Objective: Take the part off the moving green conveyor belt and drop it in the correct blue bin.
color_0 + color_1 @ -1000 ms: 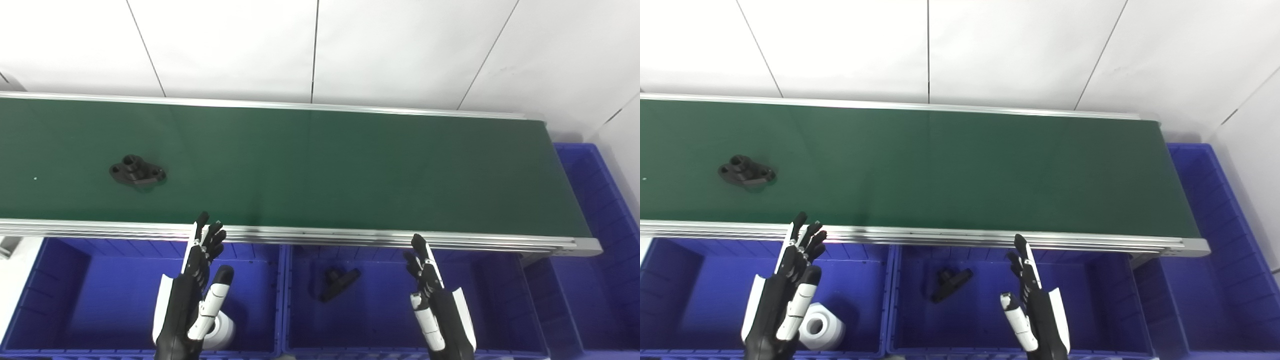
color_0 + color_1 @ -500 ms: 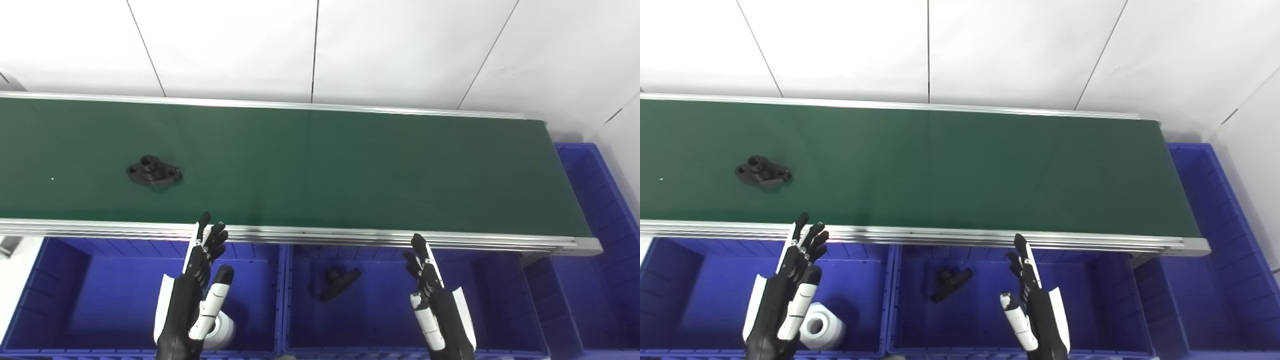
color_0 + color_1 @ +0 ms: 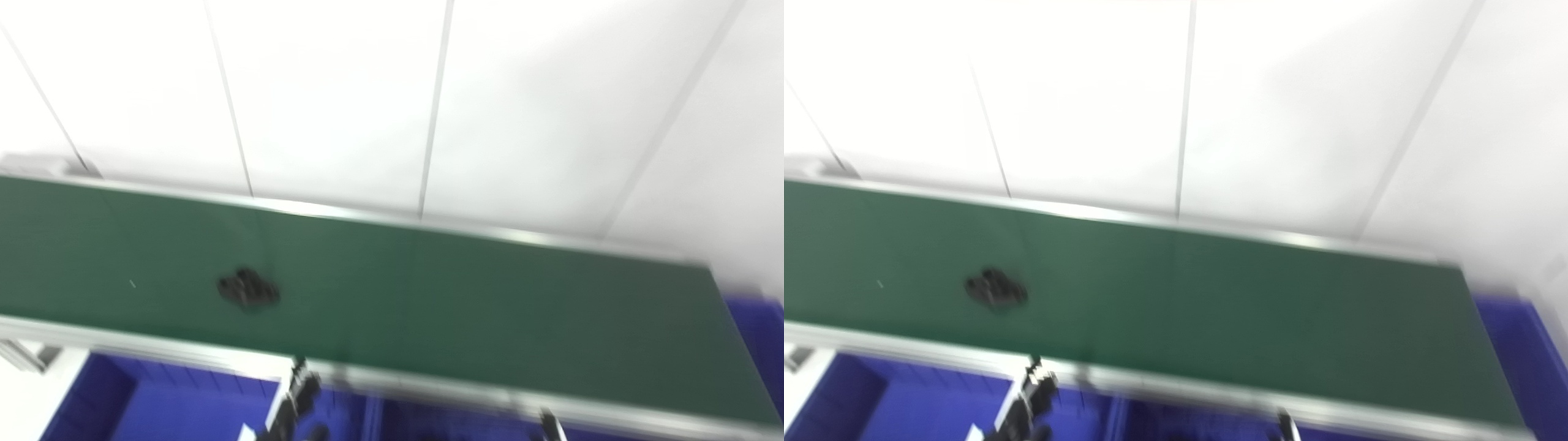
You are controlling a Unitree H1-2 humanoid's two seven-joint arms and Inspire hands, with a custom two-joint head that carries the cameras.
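black part [image 3: 248, 289] riding green belt [image 3: 490, 312], not yet picked; left hand [image 3: 294, 401] waiting low, finger state cannot tell, blurry. next: reach over rail, grasp.

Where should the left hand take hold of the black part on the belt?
The black part is too blurred here to pick a grip feature; it shows only as a low, wide dark shape lying on the green belt. Probably come from above and pinch across its narrower width. The left hand sits just below the near rail, nearest to it.

Green conveyor belt [image 3: 490, 306], tilted in view; blurry black part [image 3: 248, 290] on left half.
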